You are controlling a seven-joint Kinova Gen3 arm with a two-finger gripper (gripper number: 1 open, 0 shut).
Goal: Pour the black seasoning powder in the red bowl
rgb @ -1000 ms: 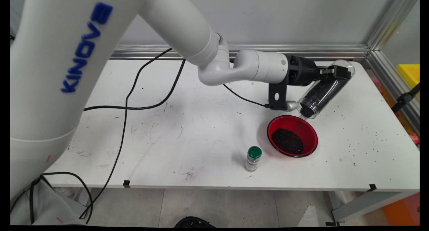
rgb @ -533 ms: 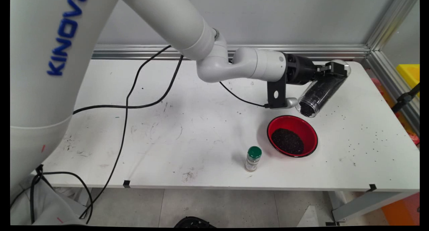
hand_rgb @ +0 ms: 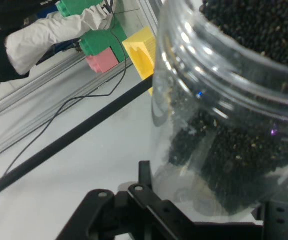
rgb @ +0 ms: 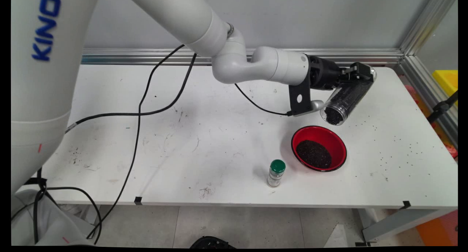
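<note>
gripper was clamped on a clear jar of small black grains, held in the air above the table near its far right corner. the jar was tilted, mouth pointing down and toward the near edge, just past the far rim of the red bowl.

change over the last second: the jar rose and drew back toward the far edge, and its mouth now sat a little higher and off the bowl's rim. no grains were seen falling.

contents: the jar held grains along most of its length; in the hand view the grains packed against the clear wall. the red bowl, near the right part of the near edge, held a dark mound of the same grains. a small green-capped bottle stood upright just left of the bowl, apart from it. loose grains lay scattered toward the table's right edge.
</note>
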